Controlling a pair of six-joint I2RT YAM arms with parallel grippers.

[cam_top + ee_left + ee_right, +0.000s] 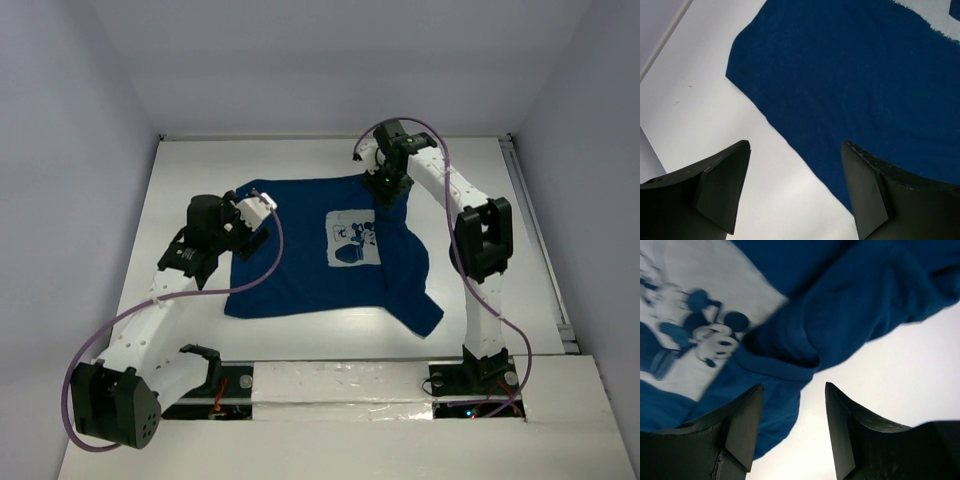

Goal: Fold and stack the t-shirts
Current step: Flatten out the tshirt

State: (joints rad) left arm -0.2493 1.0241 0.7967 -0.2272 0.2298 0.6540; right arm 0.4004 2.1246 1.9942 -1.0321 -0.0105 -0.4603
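**Left claw** (792, 186): jaws parted wide and holding nothing. It hovers over the left far edge of the t-shirt (300, 265). The cloth's border runs under the gap, with bare counter (705, 115) beside it.

**Right claw** (790, 427): jaws likewise apart and empty, above a rumpled fold of blue cloth (785, 365) at the shirt's right far corner.

**T-shirt:** one item, dark blue, lying mid-counter between the arms with the pale print (352, 240) facing up. The body is mostly flat and one sleeve (420, 312) trails toward the near right.

**Step, as judged:** spreading out, with no fold yet made and nothing to stack.

**Next move calls for:** smoothing the bunched corner, then each claw closing on one layer of edge only, both at matching points, so the cloth lifts and folds over evenly.
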